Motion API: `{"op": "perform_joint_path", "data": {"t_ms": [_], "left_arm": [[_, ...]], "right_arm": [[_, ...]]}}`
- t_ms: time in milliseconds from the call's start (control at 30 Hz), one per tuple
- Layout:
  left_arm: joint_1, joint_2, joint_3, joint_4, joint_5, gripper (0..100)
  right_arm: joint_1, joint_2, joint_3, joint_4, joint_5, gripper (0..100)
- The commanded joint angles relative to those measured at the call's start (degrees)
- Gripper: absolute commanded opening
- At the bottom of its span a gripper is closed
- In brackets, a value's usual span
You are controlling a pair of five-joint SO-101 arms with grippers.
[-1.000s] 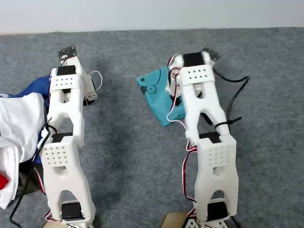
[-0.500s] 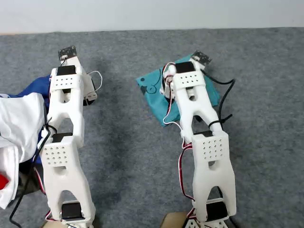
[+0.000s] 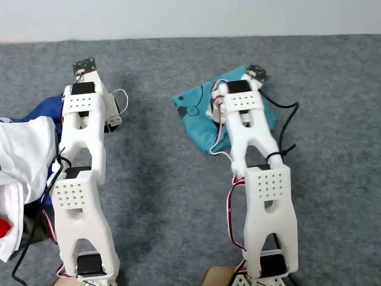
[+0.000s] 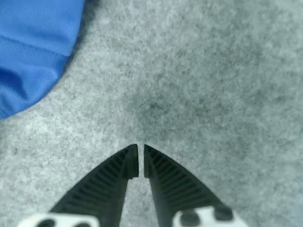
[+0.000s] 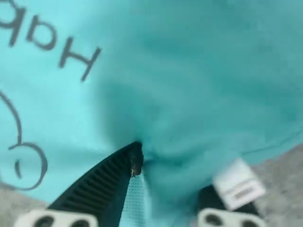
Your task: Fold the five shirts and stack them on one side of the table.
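Two arms stand side by side on the grey table (image 3: 155,179) in the high view. The teal shirt (image 3: 196,119) lies under the right arm, right of the middle. A white shirt (image 3: 24,149) and a blue shirt (image 3: 50,107) are piled at the left edge.

In the left wrist view, the left gripper (image 4: 140,161) has its fingers pressed almost together above the table. In the right wrist view, the right gripper (image 5: 151,175) is closing on a fold of the teal shirt.
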Motion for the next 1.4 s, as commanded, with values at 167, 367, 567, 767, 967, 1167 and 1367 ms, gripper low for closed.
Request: {"op": "perform_joint_path", "data": {"t_ms": [167,367,567,767,967,1167,1367], "left_arm": [[0.35,-3.08,-0.92,-0.79,-0.53,3],[0.44,-3.08,-0.92,-0.79,-0.53,3],[0.44,-3.08,-0.92,-0.79,-0.53,3],[0.44,-3.08,-0.92,-1.41,-0.53,3],[1.32,-2.99,-0.84,-1.49,-1.85,3],[1.41,-2.99,-0.84,-1.49,-2.46,3],[1.41,-2.99,-0.84,-1.58,-2.46,3]], "right_arm": [[2.15,-4.7,-2.81,6.02,4.22,0.9],[3.65,-9.8,-6.24,13.41,13.89,0.9],[11.38,-14.55,-6.59,18.33,26.9,0.9],[23.78,-18.77,-6.42,23.25,42.9,0.9],[37.67,-19.38,-6.42,23.16,56.62,0.9],[47.96,-17.54,-6.33,20.97,63.74,0.9],[53.41,-13.32,-6.33,21.05,65.41,0.9]]}}
